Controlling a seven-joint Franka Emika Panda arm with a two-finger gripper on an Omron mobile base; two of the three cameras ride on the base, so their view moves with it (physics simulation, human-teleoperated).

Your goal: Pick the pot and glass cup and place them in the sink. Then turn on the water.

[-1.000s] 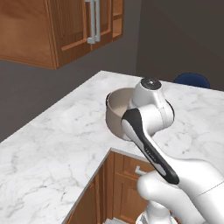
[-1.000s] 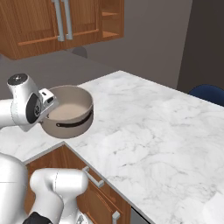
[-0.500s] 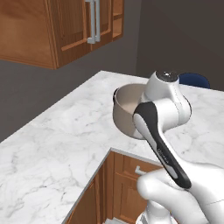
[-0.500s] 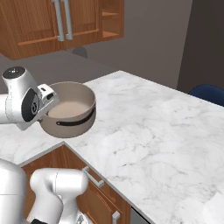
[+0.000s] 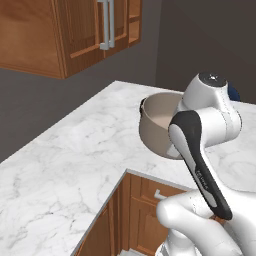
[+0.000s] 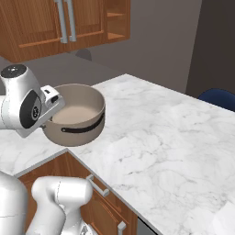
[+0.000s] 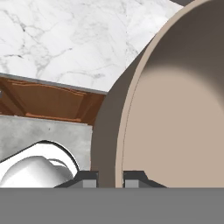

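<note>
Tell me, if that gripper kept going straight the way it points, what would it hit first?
Nothing new: the gripper is shut on the pot, its fingers either side of the wall. Beyond that, probably the marble counter; depth is unclear.

counter (image 5: 75,150): white marble | cabinets (image 5: 75,35): brown wood, above and below | wall (image 6: 156,41): grey

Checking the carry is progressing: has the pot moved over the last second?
Yes. In the left base view the pot, gripped at its rim by the gripper, has shifted right and slightly up against the marble counter's inner corner.
</note>
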